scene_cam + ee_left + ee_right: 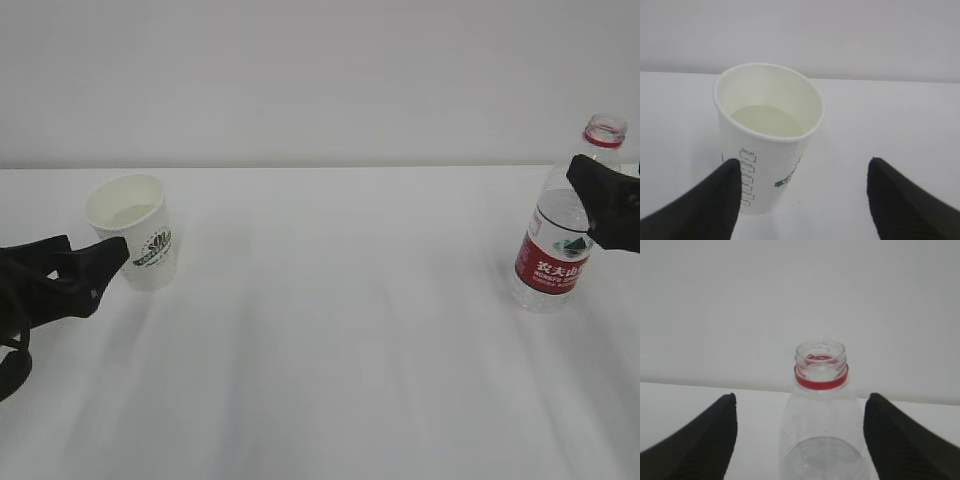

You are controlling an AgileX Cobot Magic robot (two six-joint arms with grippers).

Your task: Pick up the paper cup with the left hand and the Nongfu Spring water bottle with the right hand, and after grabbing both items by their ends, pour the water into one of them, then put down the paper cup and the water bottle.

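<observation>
left hand (802,200): wide, holding nothing; paper cup (767,140) stands beyond the fingertips
right hand (800,440): wide, short of nongfu spring water bottle (821,425); uncapped, a knock spills water (560,215)

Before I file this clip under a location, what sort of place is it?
Probably a lab or test bench rather than a kitchen: a bare white table against a blank white wall, holding only a paper cup and an uncapped water bottle, with black robot fingers beside the cup.
</observation>
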